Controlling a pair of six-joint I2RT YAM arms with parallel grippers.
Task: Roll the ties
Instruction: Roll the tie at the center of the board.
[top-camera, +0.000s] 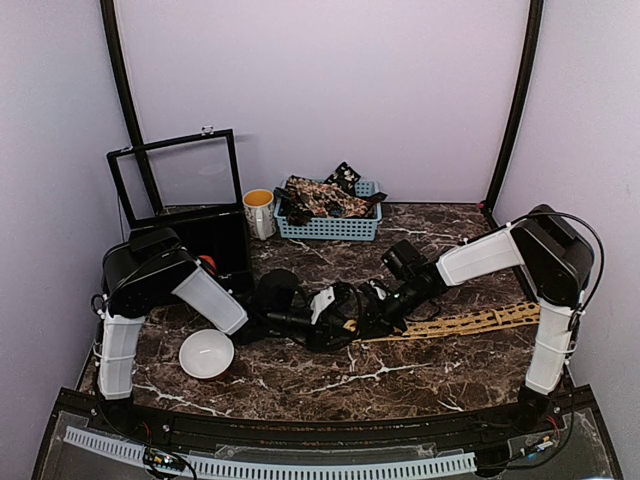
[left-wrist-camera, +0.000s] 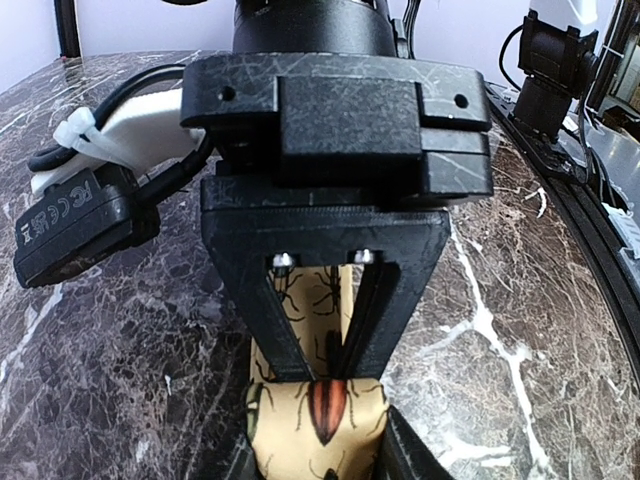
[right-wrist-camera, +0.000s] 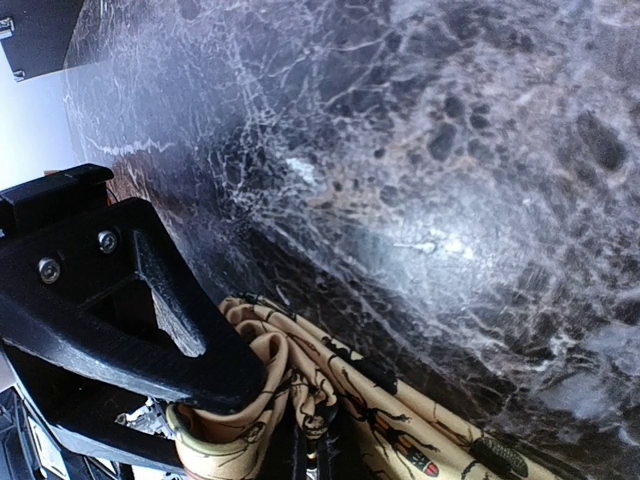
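A mustard-tan tie (top-camera: 470, 323) printed with beetles lies as a flat strip on the dark marble table, running from the right toward the centre, where both grippers meet. In the left wrist view its near end is a thick rolled bundle (left-wrist-camera: 318, 418) filling the gap between my left gripper (left-wrist-camera: 318, 445) fingers, which are part open around it. My right gripper (left-wrist-camera: 342, 366) faces it, its jaws pinched together on the tie just behind the bundle. The right wrist view shows tie fabric (right-wrist-camera: 420, 425) bunched round my right gripper (right-wrist-camera: 300, 425). Dark patterned ties (top-camera: 325, 197) fill the basket.
A pale blue basket (top-camera: 330, 228) stands at the back centre with a white mug (top-camera: 258, 212) to its left. A black box (top-camera: 205, 240) with its lid raised sits at the back left. A white bowl (top-camera: 207, 353) lies by the left arm.
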